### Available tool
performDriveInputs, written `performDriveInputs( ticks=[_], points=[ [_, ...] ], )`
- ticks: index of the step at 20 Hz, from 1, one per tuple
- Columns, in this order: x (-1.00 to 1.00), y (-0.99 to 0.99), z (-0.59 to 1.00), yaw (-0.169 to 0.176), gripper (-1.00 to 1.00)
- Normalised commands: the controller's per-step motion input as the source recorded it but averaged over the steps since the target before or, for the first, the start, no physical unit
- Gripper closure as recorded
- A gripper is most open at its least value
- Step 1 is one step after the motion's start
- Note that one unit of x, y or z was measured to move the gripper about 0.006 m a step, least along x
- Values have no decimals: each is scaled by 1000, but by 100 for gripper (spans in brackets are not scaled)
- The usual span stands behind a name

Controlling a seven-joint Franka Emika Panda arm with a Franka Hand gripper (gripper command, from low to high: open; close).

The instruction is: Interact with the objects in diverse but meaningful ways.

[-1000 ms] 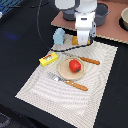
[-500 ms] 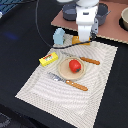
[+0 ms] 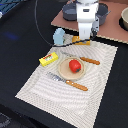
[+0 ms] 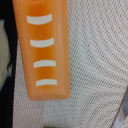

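the gripper (image 3: 86,36) hangs low over the far edge of the striped placemat (image 3: 95,100), right above the orange scored bread slab (image 4: 42,50), which lies flat there. i think it stands so to pick the slab, but i cannot tell if the jaws are open or closed, the arm body hides them. the red tomato (image 3: 74,65) sits on the round plate (image 3: 64,71) between knife (image 3: 82,59) and fork (image 3: 67,81); the yellow box (image 3: 48,59) and pale carton (image 3: 59,36) wait aside.
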Motion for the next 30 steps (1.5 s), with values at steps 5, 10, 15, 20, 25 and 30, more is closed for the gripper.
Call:
performDriveInputs(
  ticks=[5, 10, 15, 20, 25, 30],
  points=[
    [-1, 128, -321, 0, -100],
    [-12, 282, -143, 24, -100],
    [0, 274, -62, 51, -100],
    [0, 226, -142, 37, -100],
    [5, 190, -154, 27, -100],
    [15, 139, -194, 19, -100]
  ],
)
